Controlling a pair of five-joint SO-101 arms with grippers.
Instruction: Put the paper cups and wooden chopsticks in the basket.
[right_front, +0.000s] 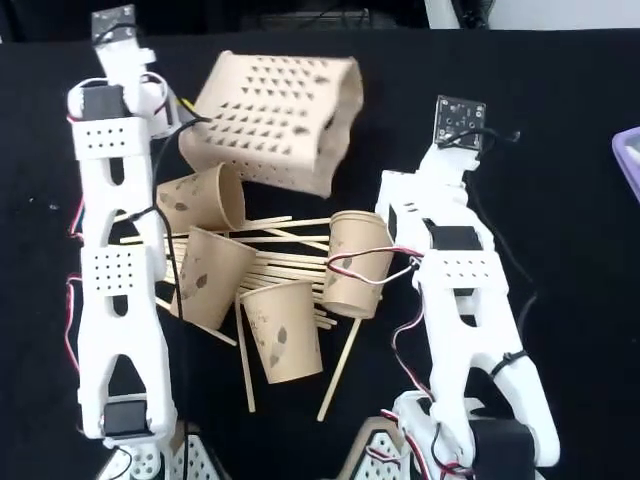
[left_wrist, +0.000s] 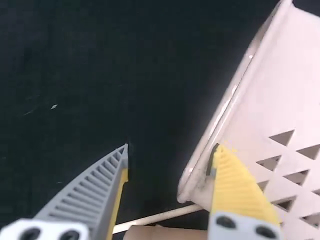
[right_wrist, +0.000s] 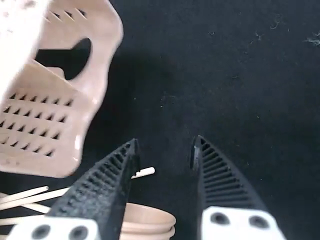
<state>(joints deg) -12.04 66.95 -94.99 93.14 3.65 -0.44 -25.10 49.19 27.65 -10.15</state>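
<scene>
The tan basket (right_front: 270, 120) lies tipped on its side at the back of the table. Several paper cups lie on their sides in front of it, among them one at the left (right_front: 200, 200), one in front (right_front: 283, 330) and one at the right (right_front: 358, 262). They rest across a scatter of wooden chopsticks (right_front: 285, 262). My left gripper (left_wrist: 171, 150) is open by the basket's (left_wrist: 270, 115) left corner, its yellow finger (left_wrist: 235, 185) against the rim. My right gripper (right_wrist: 165, 142) is open over bare cloth right of the basket (right_wrist: 50, 115), with a cup rim (right_wrist: 147, 220) just behind its fingers.
Both white arms stretch from the table's front edge toward the back, the left one (right_front: 115, 290) beside the cups and the right one (right_front: 460, 300) past the right cup. A purple object (right_front: 628, 160) pokes in at the right edge. Black cloth covers the table.
</scene>
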